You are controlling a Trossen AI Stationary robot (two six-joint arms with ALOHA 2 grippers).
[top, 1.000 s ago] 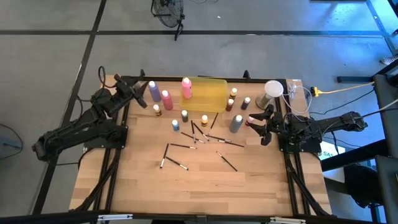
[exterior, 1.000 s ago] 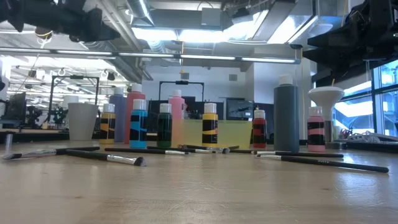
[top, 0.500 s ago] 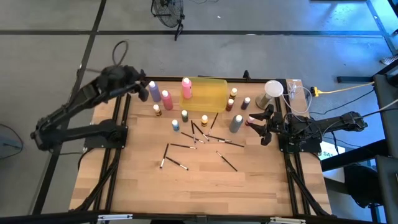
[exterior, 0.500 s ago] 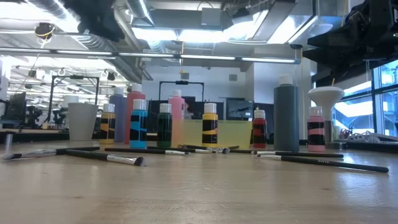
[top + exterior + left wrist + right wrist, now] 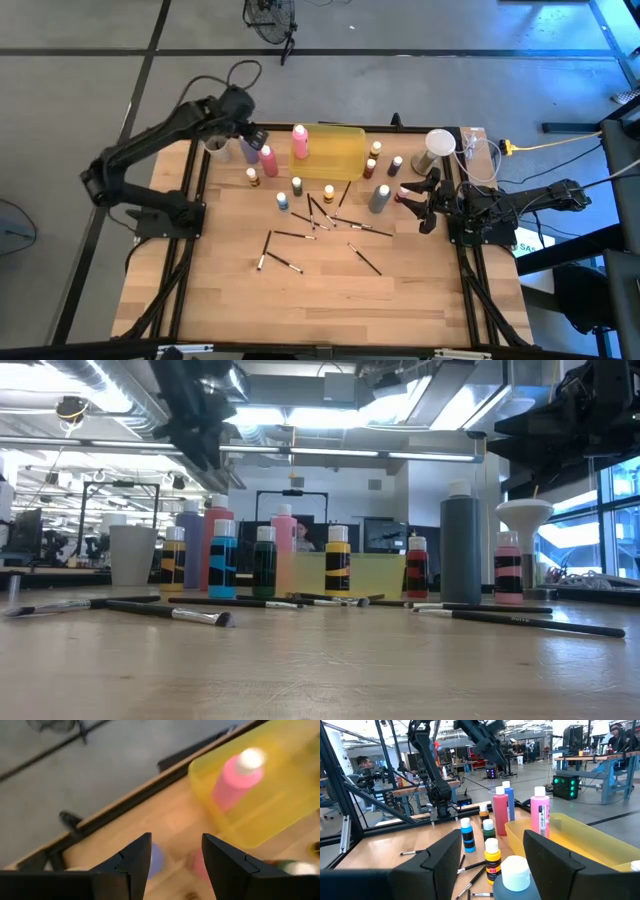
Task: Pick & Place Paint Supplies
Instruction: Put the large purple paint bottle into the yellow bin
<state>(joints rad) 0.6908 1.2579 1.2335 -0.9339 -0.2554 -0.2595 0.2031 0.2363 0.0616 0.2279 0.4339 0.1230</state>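
Observation:
My left gripper (image 5: 249,137) is open and empty, pointing down above the tall purple bottle (image 5: 247,149), whose top (image 5: 155,858) shows between its fingers. A tall pink bottle (image 5: 268,160) stands beside it. Another pink bottle (image 5: 299,141) stands in the yellow tray (image 5: 342,152). The tall grey bottle (image 5: 379,198) and several small white-capped bottles (image 5: 297,186) stand upright mid-table. Thin dark brushes (image 5: 283,264) lie flat on the wood. My right gripper (image 5: 427,205) is open and empty at the right edge, beside a small pink bottle (image 5: 404,190).
A pale round cup (image 5: 439,144) stands at the far right and another (image 5: 131,554) at the far left. The near half of the table (image 5: 320,300) holds only a few brushes. People and benches show in the room beyond.
My left arm has come lower at the table's far left corner. Its gripper has swung toward the right and tipped to point down over the purple bottle. Nothing on the table has moved.

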